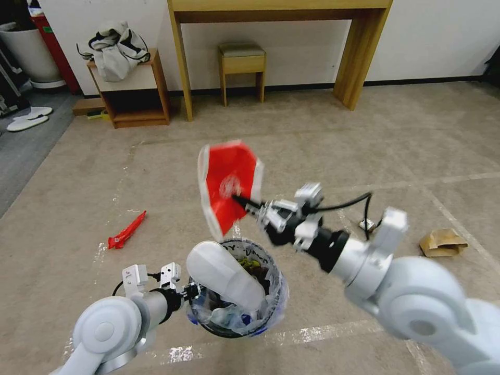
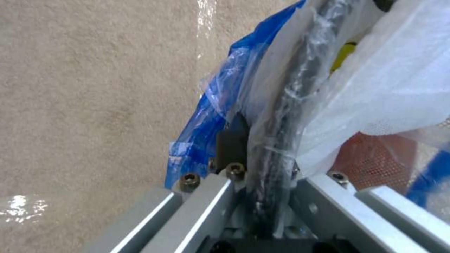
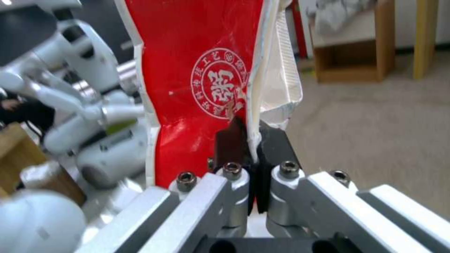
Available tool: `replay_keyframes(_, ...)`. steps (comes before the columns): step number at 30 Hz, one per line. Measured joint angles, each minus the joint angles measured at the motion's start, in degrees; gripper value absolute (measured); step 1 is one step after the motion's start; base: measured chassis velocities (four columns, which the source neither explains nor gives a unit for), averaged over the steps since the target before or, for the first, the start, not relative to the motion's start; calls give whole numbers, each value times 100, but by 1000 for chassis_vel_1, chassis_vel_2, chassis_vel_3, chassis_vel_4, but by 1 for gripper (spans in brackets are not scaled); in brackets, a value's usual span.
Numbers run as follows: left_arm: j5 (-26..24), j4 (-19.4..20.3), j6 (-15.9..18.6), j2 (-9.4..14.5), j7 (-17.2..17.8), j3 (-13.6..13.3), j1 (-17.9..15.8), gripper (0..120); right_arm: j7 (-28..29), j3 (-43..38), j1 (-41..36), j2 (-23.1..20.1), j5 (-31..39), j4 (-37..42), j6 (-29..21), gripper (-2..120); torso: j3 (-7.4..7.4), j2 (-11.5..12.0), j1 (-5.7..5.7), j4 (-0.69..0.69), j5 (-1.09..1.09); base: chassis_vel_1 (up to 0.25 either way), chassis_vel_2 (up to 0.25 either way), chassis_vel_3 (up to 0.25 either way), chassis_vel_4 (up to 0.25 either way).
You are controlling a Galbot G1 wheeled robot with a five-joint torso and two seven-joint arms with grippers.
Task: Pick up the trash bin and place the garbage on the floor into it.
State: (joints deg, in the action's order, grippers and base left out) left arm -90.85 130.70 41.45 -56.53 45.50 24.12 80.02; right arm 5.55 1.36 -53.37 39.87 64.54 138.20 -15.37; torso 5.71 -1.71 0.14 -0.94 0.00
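A beige carpet (image 1: 323, 130) marked with pale tape lines runs to a white wall (image 1: 427, 36). A tall wooden table (image 1: 281, 10) stands against it, a small stool (image 1: 241, 65) beneath. A low wooden shelf (image 1: 136, 88) holds bundled cloth (image 1: 113, 49). Grey carpet (image 1: 23, 151) lies leftward.

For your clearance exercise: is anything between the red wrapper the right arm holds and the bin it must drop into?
Yes, a large white object sticks up out of the bin, across much of its opening. The red wrapper, pinched in the right tool, hangs in open air above the bin. The left tool grips the bin's rim at its left side, away from the drop path.
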Motion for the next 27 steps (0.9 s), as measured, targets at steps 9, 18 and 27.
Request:
replay_keyframes(9, -37, 158, -8, 51, -6, 223, 132, 0, -479, -48, -814, 46, -1069, -626, 167, 0, 0, 0, 0, 0, 0, 0, 0, 0, 0)
replay_keyframes(18, -83, 222, -13, 12, -4, 354, 198, 0, -716, -81, -1046, 145, -1513, -980, 278, 0, 0, 0, 0, 0, 0, 0, 0, 0, 0)
replay_keyframes(27, -111, 205, -25, -27, -3, 353, 169, 0, -737, 11, -1040, 233, -1619, -1070, 283, 0, 0, 0, 0, -1, 0, 0, 0, 0, 0)
